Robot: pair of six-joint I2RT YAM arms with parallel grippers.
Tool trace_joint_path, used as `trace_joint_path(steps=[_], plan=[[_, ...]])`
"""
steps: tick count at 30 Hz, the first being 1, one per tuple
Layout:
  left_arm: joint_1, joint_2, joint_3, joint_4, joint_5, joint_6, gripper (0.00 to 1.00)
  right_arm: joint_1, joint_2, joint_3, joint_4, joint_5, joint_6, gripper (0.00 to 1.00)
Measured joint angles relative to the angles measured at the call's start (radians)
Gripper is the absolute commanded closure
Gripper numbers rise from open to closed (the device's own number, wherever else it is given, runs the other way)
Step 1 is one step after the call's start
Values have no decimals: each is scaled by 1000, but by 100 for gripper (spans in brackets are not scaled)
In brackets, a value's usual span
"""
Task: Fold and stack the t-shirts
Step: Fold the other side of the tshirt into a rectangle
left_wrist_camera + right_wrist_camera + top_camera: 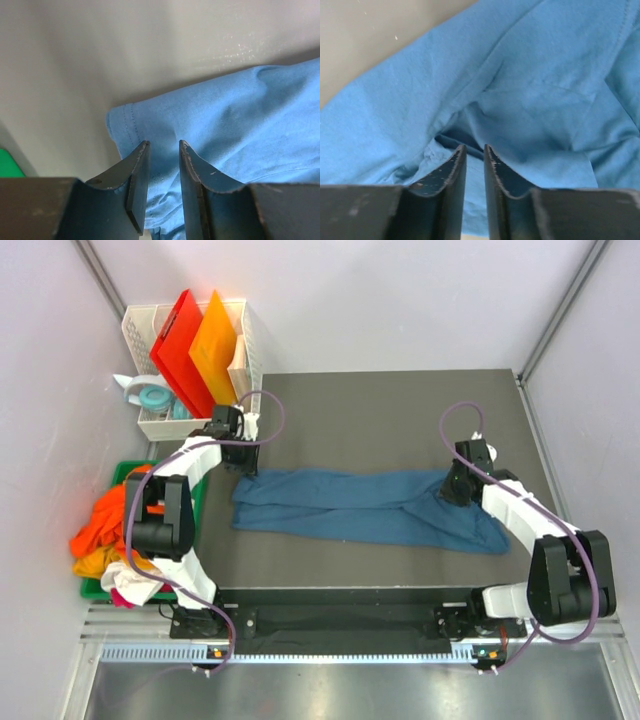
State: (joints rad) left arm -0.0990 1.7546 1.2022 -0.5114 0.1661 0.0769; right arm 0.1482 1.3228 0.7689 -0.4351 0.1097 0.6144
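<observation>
A dark teal-blue t-shirt [360, 508] lies folded into a long band across the grey table mat [380, 410]. My left gripper [243, 468] hovers over its left end, near the hemmed corner [122, 120]. In the left wrist view, the left gripper [164, 144] has its jaws apart, with blue cloth [240, 115] showing under the gap. My right gripper [455, 492] is at the shirt's right end. There, the right gripper [474, 147] stands narrowly open over rumpled blue fabric [530, 75]. More t-shirts, orange [105, 530], yellow [95, 562] and white [130, 580], are piled at the left.
The pile sits in a green bin [130, 472] off the table's left edge. A white basket [140, 330] at the back left holds a red board [180, 345] and an orange board [215, 345]. A pair of headphones lies beside them.
</observation>
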Motion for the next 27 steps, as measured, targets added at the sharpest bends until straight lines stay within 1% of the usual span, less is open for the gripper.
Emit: trace_joint_path(steps=[4,12,17,22,27], plan=[[0,7,-3,-9,0,1,67,0,23,0,27,-9,-8,86],[0,7,-15,-21,0,0,67,24,68,-2,60,-47,-29,84],[0,14,-15,-21,0,1,67,60,89,-10,71,-80,-47,85],[0,23,-15,-23,-1,1,67,80,79,-26,72,-92,-55,85],[0,23,-15,-23,-1,1,67,101,1,-43,45,-117,-55,85]])
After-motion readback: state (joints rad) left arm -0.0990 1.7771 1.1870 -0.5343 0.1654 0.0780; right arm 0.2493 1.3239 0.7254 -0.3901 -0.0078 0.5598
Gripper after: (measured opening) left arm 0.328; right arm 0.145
